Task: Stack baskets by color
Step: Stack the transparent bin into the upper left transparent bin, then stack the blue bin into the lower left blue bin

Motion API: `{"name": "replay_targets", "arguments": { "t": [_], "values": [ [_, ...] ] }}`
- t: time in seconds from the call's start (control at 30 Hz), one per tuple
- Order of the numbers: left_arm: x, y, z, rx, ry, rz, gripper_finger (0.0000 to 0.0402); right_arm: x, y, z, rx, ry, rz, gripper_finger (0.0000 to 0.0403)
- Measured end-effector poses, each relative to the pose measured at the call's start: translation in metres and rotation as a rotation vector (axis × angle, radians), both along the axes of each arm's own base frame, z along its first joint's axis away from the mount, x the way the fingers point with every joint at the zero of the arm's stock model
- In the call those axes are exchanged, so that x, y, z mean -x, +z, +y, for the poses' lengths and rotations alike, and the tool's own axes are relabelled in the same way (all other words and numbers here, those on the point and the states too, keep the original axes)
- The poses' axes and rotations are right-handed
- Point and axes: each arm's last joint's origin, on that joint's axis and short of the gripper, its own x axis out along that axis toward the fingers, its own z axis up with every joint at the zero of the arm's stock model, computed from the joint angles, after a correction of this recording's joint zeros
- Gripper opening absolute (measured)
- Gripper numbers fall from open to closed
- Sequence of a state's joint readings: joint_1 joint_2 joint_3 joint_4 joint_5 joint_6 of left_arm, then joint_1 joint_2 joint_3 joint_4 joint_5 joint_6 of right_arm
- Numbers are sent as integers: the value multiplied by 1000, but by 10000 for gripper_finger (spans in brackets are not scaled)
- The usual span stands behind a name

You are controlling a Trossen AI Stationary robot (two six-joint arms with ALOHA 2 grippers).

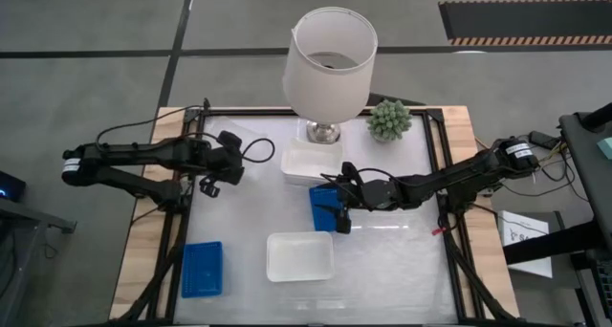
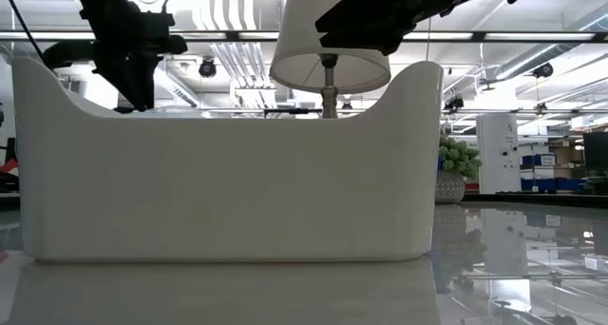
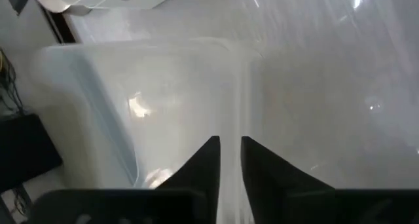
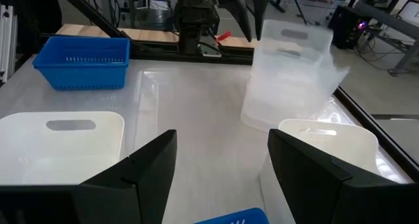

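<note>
A blue basket (image 1: 202,268) sits near the table's front left, and another blue basket (image 1: 323,207) lies at the middle under my right gripper (image 1: 341,215). That gripper is open, and the second blue basket's rim (image 4: 229,217) shows just below its fingers. One white basket (image 1: 311,163) rests by the lamp and another white basket (image 1: 299,255) near the front. My left gripper (image 1: 212,182) is at the table's left, just opening to let go of a clear container (image 4: 288,73). My left gripper (image 3: 229,142) no longer has the clear container's thin wall (image 3: 237,106) pinched between its two fingers. The fingers slant down onto it from above. The container is tilted below the fingers (image 4: 252,18). I cannot tell whether its lower edge (image 4: 252,122) touches the table.
A lamp with a white shade (image 1: 330,59) and a small potted plant (image 1: 389,119) stand at the far edge. In the low view the near white basket (image 2: 228,173) fills most of the picture. Bare table shows at the front right (image 1: 402,270).
</note>
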State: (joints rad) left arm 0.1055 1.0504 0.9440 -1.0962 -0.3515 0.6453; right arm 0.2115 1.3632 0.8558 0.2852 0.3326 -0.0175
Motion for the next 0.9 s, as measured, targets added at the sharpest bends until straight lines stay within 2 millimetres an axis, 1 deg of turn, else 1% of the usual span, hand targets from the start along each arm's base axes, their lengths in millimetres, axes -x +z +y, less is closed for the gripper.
{"name": "replay_targets", "arguments": {
  "t": [0.17, 0.27, 0.33, 0.43, 0.53, 0.63, 0.73, 0.9],
  "values": [
    [2, 2, 0, 6, 17, -5, 78, 0, 0, 0, 0, 0, 0, 233],
    [1, 6, 0, 9, 31, -42, 89, 0, 0, 0, 0, 0, 0, 233],
    [-2, 11, 0, 30, 89, -141, 91, 0, 0, 0, 0, 0, 0, 233],
    [-5, 14, -2, 125, 181, -298, 90, 0, 0, 0, 0, 0, 0, 233],
    [-5, 13, -10, 158, 193, -395, 81, 0, 0, 0, -2, -1, -1, 233],
    [-7, 11, -20, 123, 152, -519, 61, 0, 0, 0, -2, -1, 0, 233],
    [-12, 9, -28, 135, 100, -651, 41, 0, 0, 0, -8, -3, -1, 233],
    [-19, -3, -35, 161, 49, -808, 18, 0, -1, 0, -25, -9, 2, 233]
  ]
}}
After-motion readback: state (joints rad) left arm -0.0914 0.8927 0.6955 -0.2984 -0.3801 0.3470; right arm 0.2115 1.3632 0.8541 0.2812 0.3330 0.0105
